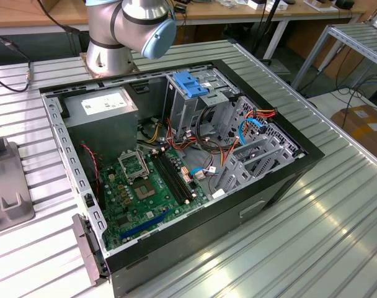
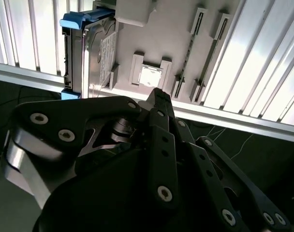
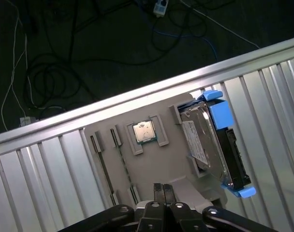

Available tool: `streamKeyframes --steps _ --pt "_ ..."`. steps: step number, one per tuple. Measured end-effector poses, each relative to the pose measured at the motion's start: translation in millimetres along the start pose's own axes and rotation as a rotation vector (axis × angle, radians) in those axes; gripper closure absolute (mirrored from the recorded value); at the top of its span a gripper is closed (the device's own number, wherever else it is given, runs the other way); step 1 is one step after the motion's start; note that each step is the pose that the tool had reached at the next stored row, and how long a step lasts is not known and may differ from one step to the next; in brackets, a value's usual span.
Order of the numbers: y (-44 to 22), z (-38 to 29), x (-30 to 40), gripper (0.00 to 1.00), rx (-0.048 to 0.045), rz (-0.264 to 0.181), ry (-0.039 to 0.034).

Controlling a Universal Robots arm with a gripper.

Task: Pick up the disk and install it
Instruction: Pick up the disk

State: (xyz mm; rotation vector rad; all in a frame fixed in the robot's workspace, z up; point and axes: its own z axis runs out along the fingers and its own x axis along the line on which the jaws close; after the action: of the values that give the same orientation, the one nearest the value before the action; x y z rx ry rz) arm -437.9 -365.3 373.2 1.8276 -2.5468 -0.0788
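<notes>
The disk, a slim drive in a bright blue carrier, stands on its edge in a slot of a grey holder on the ribbed metal table. In the second wrist view the disk sits in the same holder. My gripper hovers over the holder's middle, off to one side of the disk and clear of it. Its two dark fingertips are pressed together with nothing between them, and in the second wrist view the gripper also looks shut.
A square chip lies in a pocket of the holder, between my gripper and the table's edge. In the exterior view the open computer case lies on the table, with a blue bracket on its drive cage and the arm's base behind it.
</notes>
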Motion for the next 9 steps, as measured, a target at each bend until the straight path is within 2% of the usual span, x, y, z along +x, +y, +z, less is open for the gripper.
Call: streamKeyframes --steps 9 --pt "0.1 0.0 0.0 0.90 -0.0012 -0.047 0.0021"
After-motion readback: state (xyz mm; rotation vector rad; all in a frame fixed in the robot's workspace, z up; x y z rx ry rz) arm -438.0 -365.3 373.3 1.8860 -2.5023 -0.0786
